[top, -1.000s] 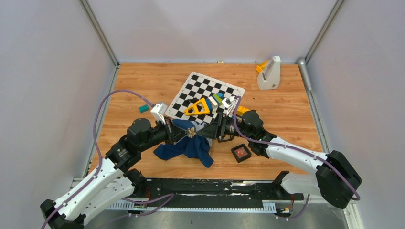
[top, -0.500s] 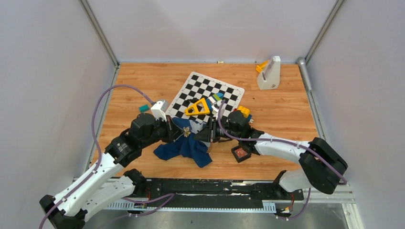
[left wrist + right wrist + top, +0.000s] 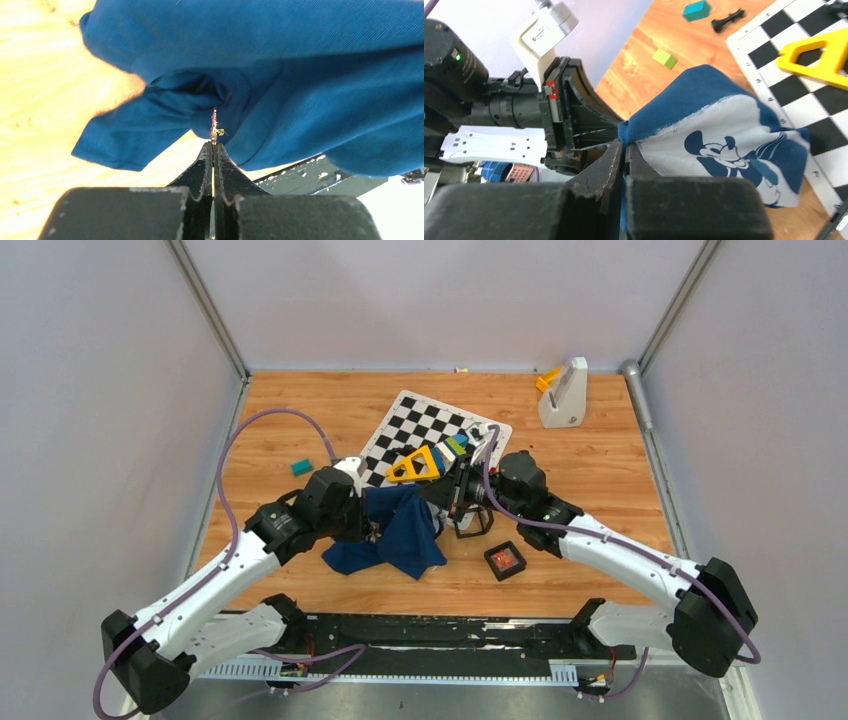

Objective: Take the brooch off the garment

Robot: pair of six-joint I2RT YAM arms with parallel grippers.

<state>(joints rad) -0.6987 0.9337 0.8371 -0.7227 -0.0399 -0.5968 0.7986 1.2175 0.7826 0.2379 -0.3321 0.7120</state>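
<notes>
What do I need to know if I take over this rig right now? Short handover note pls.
Grips: left pincer shut, tips on the brooch, which shows edge-on at a fold of the garment. The right pincer is shut on a pinch of cloth beside the printed patch.
Where: garment bunched between the two arms, lower part draped on the table.
Done: both grips set.
Left: brooch does not look out of the cloth yet. Likely next move is to pull it free with the left while the right holds the cloth.
</notes>
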